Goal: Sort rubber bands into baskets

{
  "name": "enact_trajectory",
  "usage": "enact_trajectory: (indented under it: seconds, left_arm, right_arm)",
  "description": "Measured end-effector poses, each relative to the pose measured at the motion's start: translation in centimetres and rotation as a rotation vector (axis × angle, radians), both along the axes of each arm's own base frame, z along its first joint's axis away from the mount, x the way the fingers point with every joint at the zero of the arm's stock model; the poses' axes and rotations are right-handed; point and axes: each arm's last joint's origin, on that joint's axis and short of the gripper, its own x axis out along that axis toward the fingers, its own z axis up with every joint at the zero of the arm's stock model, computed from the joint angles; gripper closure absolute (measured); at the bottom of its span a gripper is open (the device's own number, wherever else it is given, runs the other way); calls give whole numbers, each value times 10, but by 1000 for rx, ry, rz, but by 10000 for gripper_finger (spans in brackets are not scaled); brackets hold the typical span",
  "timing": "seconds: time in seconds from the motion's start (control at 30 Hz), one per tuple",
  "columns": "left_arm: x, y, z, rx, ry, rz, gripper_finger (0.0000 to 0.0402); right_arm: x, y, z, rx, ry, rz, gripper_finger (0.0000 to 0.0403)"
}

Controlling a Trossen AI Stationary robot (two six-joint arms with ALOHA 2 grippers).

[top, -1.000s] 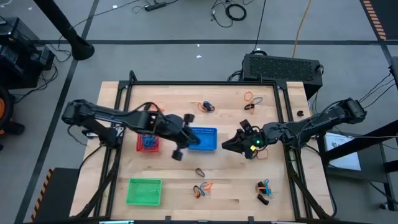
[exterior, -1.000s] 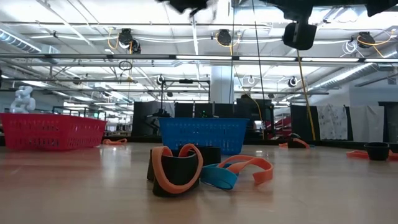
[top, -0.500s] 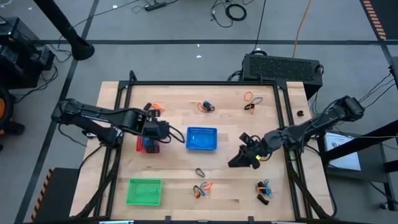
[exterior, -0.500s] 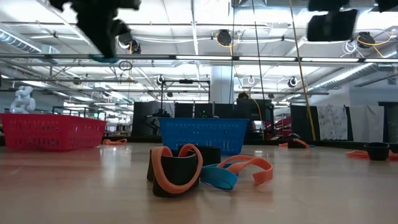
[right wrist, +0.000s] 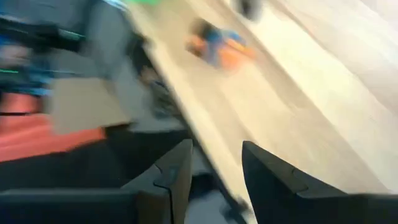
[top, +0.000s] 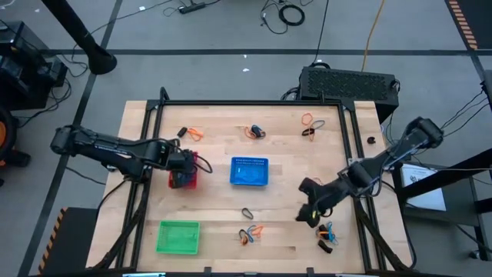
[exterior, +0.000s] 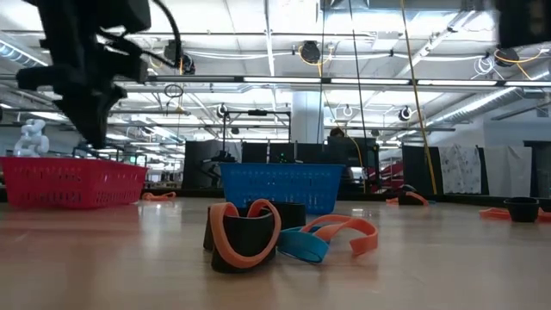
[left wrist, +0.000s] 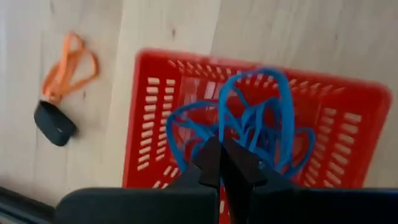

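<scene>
My left gripper hangs shut over the red basket, a blue rubber band at its tips. More blue rubber bands lie inside this basket. From above, the left gripper is at the table's left, over the red basket. My right gripper is open over bare wood near the front right, just short of a small heap of blue and orange bands. The right wrist view shows its parted fingers with nothing between them. The green basket stands at the front left. My left gripper pinches a blue band between its two fingertips, coming from above and pointing steeply down. The band's loop spreads out slack over the red basket's floor. Whether it is lifted clear of the bands below, I cannot tell.
Loose bands lie in small groups: orange and black beside the red basket, two groups at the far side, a black one and a mixed heap near the front middle. The table frame's rails border the wood.
My left gripper has gone from beside the blue basket toward the table's left edge, sunk and tipped down over the red basket, carrying the blue band. My right gripper has swung toward the near right corner, turning as it went, and now stands beside the heap there.
</scene>
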Motion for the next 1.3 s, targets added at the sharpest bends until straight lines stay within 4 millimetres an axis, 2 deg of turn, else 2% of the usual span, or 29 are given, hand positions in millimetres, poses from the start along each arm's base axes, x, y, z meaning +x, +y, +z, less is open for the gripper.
enact_trajectory:
  seconds: [0.13,0.23,0.4,0.57,0.77,1.1,1.3]
  left_arm:
    - [4,6,1,-15,-1,25,394]
    - [5,12,1,-22,1,56,394]
    - [6,18,-1,-46,3,84,394]
    - [9,23,-3,-76,7,92,394]
    - [14,28,-9,-112,31,102,394]
    - [21,28,-21,-140,99,102,394]
    - [23,28,-26,-146,124,107,394]
  right_arm:
    - [-20,6,-17,-62,244,-37,275]
    - [-32,14,-26,-98,363,-56,275]
    - [-42,28,-38,-129,462,-78,276]
    - [-52,32,-65,-143,549,-97,275]
    - [-63,28,-95,-129,588,-122,275]
    - [-75,23,-121,-118,605,-133,275]
    - [-76,28,-128,-47,564,-117,275]
